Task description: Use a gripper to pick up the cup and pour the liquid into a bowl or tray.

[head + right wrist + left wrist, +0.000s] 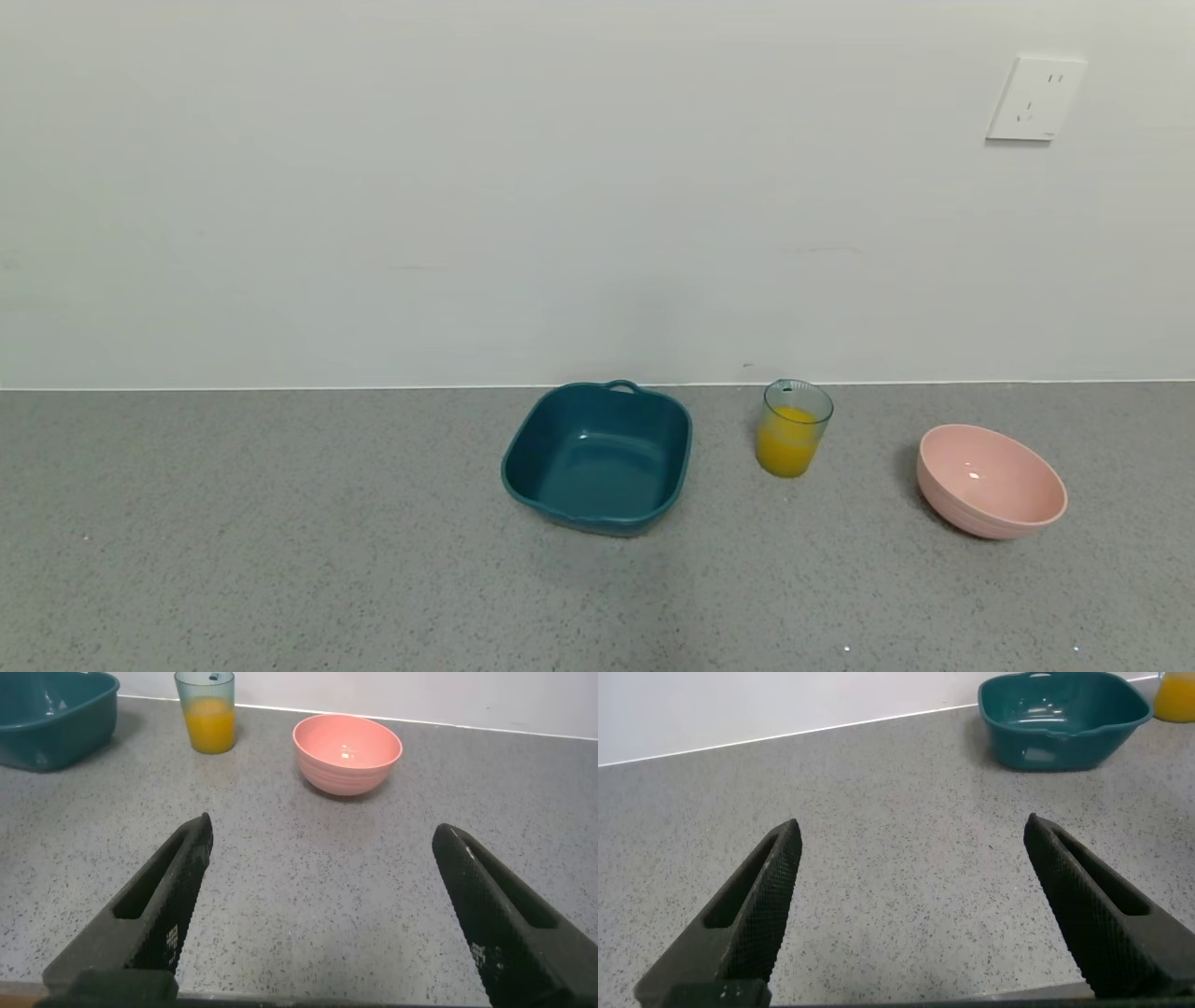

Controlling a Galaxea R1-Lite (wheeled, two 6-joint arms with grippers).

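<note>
Countertop (280, 560) of speckled grey stone runs under a pale wall, and from my head camera I see three vessels in a row near its back edge. The small translucent blue-green ribbed plastic cup (794, 429) stands upright in the middle, roughly half full of opaque orange-yellow liquid (787, 446). To its right, apart from it, sits the round pale pink bowl (991, 481), level on its base. To the cup's left rests a square dark teal tray (597, 457) with a small handle on its far rim. Neither arm shows in my head view. My left gripper (910, 905) hovers over bare counter with its black fingers spread wide, the tray well ahead. My right gripper (322, 905) is likewise spread, holding nothing, facing cup and bowl from a distance.
</note>
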